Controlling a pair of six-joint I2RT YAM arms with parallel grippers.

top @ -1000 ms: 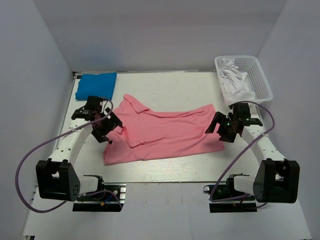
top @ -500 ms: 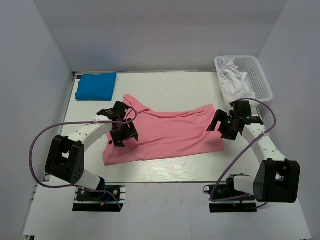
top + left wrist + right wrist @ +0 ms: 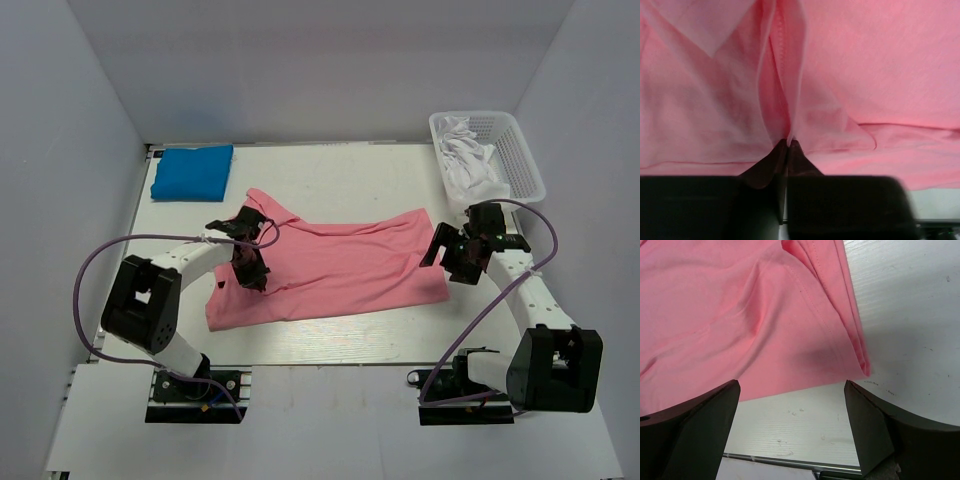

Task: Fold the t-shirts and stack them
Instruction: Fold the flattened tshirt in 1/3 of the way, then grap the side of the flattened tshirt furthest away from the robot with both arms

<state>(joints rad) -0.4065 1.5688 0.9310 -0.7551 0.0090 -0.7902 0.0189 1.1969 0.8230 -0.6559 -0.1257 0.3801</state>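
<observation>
A salmon-pink, soft knit t-shirt with a collar-like neck (image 3: 340,265) lies spread, not yet folded, across the middle of the white table (image 3: 350,170), collar towards the table's left, hem towards its right. A bright blue t-shirt, folded into a small rectangle (image 3: 192,172), sits at the table's far left corner, well apart from the pink one. A white plastic basket (image 3: 522,165) holding crumpled white cloth (image 3: 468,165) stands at the table's far right corner.

The left gripper (image 3: 787,144) is over the table's left-middle, its jaws closed on a thin pinched ridge of the pink cloth near the collar and sleeve. The right gripper (image 3: 791,390) hovers with its jaws wide apart and nothing between them, over the pink shirt's near right corner, where hem meets bare table.

The cloth looks light, limp and slightly stretchy. It will likely drape and wrinkle rather than keep a shape, and a pinch of one layer may slip or drag the layers below. The firmest holds are probably the stitched edges: the doubled hem at the right corner, and the collar or shoulder seam on the left.
</observation>
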